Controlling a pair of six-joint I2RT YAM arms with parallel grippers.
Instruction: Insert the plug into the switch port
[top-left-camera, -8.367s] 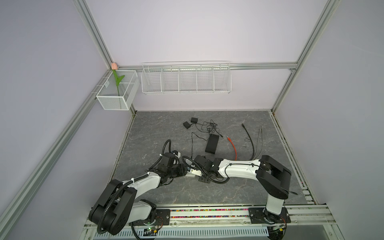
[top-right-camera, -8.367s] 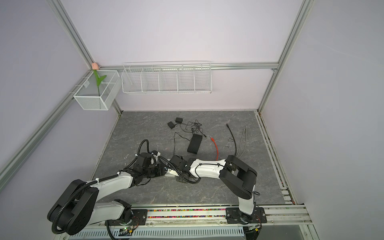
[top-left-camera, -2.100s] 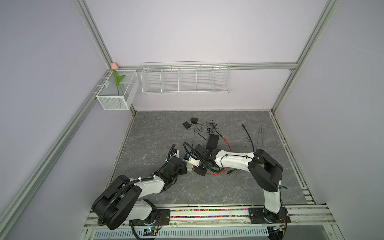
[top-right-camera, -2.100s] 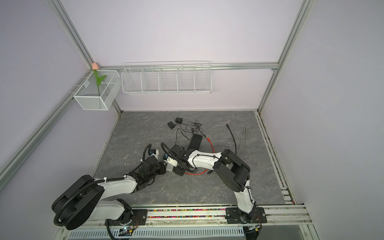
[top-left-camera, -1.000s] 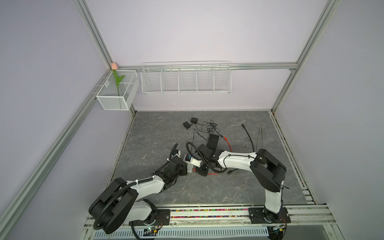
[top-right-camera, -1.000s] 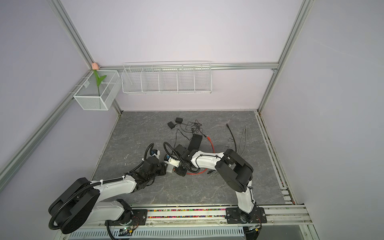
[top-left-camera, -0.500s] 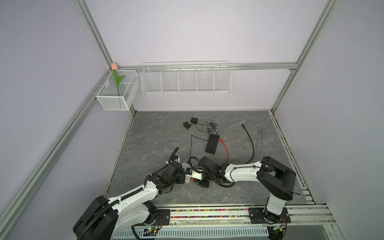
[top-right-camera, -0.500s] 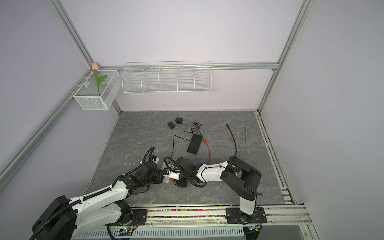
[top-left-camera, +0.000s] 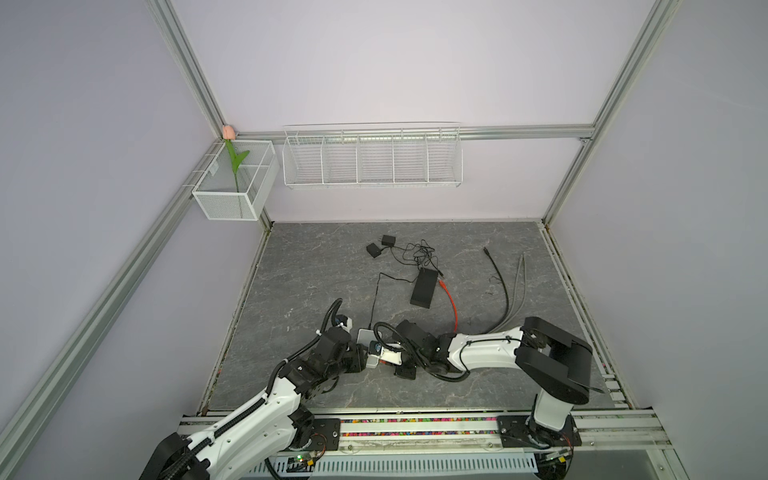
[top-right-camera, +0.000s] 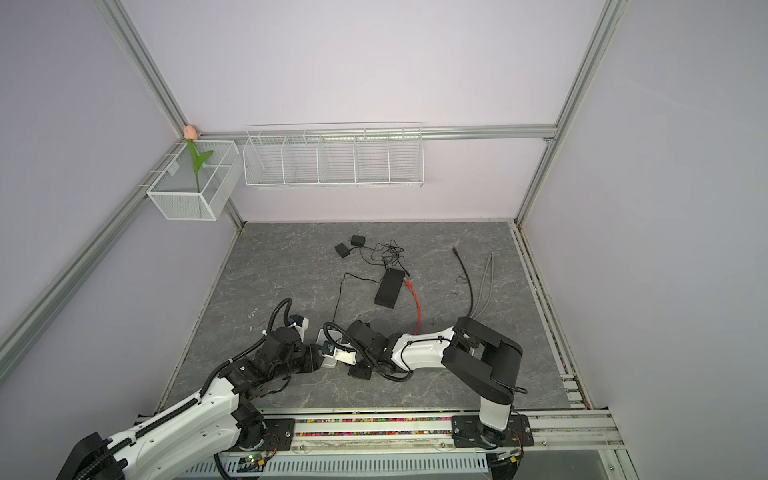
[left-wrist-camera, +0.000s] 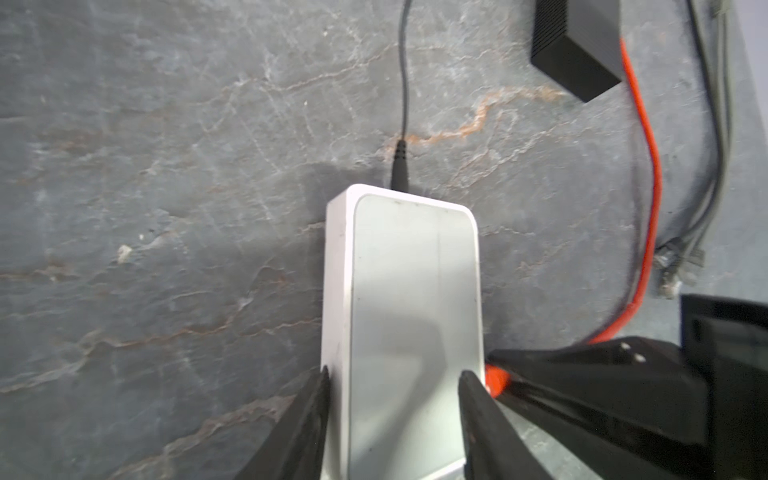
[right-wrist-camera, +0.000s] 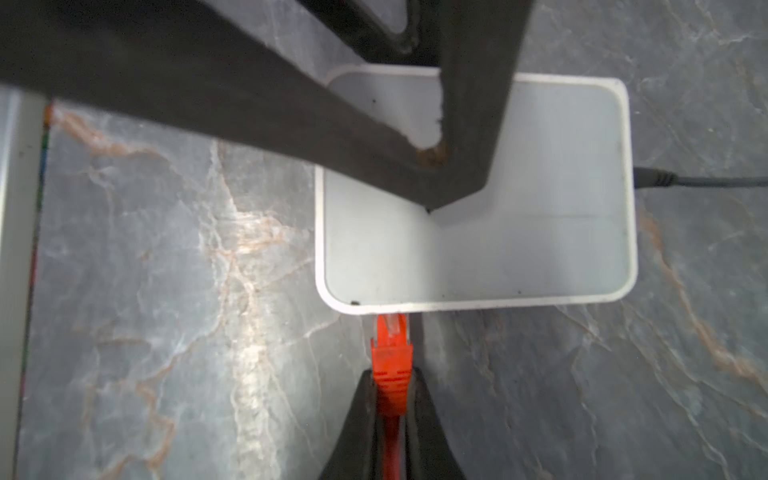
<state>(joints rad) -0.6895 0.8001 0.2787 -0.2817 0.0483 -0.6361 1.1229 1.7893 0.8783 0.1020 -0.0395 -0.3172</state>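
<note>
The white switch (top-left-camera: 365, 337) (top-right-camera: 324, 337) lies flat on the grey mat near the front, with a thin black power cord (left-wrist-camera: 401, 83) plugged into its far end. My left gripper (left-wrist-camera: 392, 374) is open. Its fingers (left-wrist-camera: 305, 415) stand about as far apart as the switch (left-wrist-camera: 411, 291) is wide, over its near end. My right gripper (right-wrist-camera: 390, 376) is shut on the orange plug (right-wrist-camera: 390, 357). The plug's clear tip meets the switch's side wall (right-wrist-camera: 478, 305). The port itself is hidden under the rim. In the left wrist view the plug (left-wrist-camera: 496, 380) shows beside the right finger.
The orange cable (top-left-camera: 451, 305) runs back past a black box (top-left-camera: 424, 287). Two small black adapters (top-left-camera: 380, 246) with tangled cords lie further back. Grey cables (top-left-camera: 517, 291) and a black cable (top-left-camera: 498, 276) lie on the right. The front rail (top-left-camera: 415, 432) is close behind both arms.
Both arms have drawn toward the front edge, bringing the switch and plug with them. The left fingers have spread wider. The right gripper still holds the plug.
</note>
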